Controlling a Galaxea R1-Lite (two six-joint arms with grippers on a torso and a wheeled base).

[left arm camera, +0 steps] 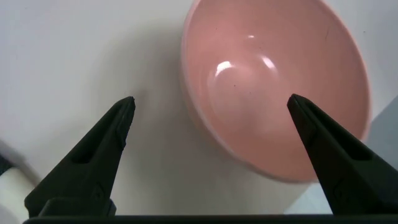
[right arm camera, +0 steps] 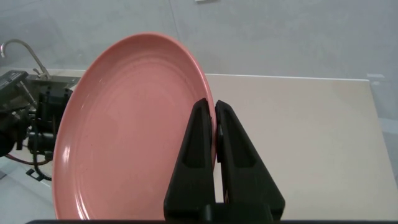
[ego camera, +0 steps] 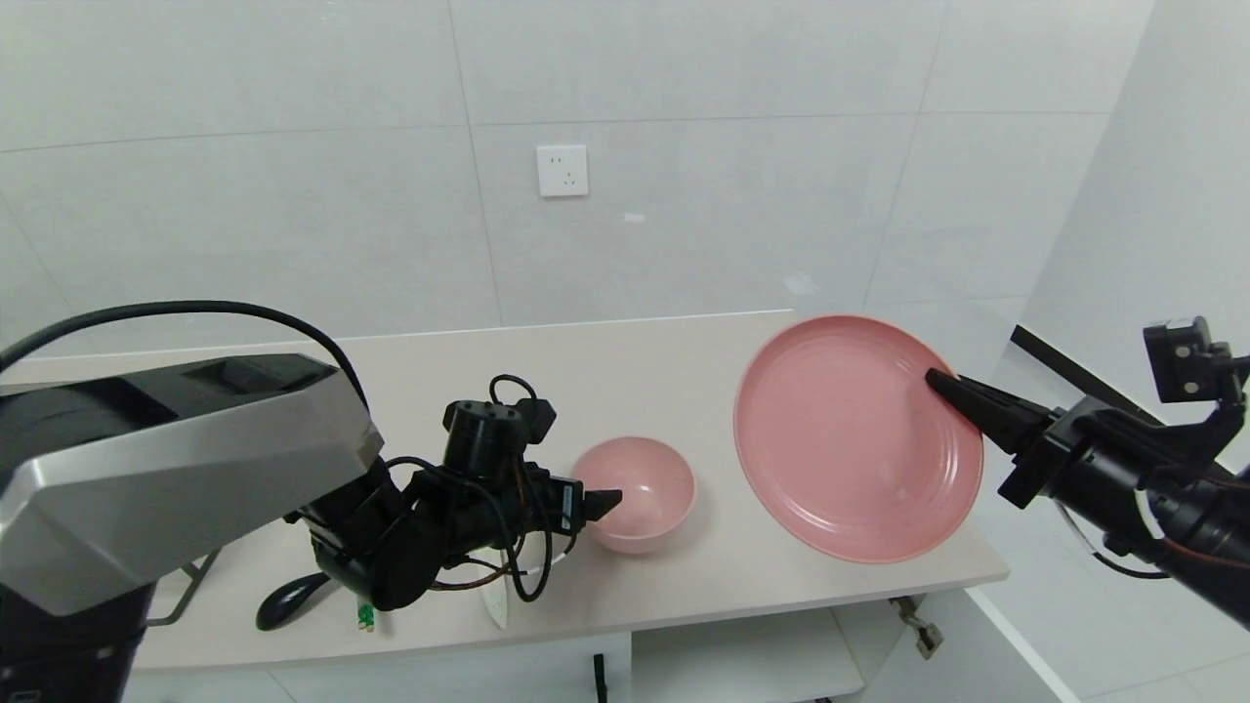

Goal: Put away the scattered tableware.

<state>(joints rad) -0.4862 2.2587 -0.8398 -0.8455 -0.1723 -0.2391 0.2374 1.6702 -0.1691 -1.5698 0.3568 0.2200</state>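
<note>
A large pink plate (ego camera: 848,439) is held tilted above the right end of the counter, my right gripper (ego camera: 937,383) shut on its right rim. The right wrist view shows the same plate (right arm camera: 124,130) with the gripper (right arm camera: 214,112) clamping its edge. A pink bowl (ego camera: 640,491) sits upright on the counter near the middle. My left gripper (ego camera: 601,503) is open just left of the bowl, low over the counter. In the left wrist view the bowl (left arm camera: 280,87) lies between the two spread fingers (left arm camera: 112,140), its near rim inside the gap of the gripper (left arm camera: 211,102).
The beige counter (ego camera: 625,376) runs along a white tiled wall with a socket (ego camera: 562,170). Its right end stops near the plate, and a front edge lies close below the bowl. A black spoon-like handle (ego camera: 291,599) and a white item (ego camera: 498,605) lie under my left arm.
</note>
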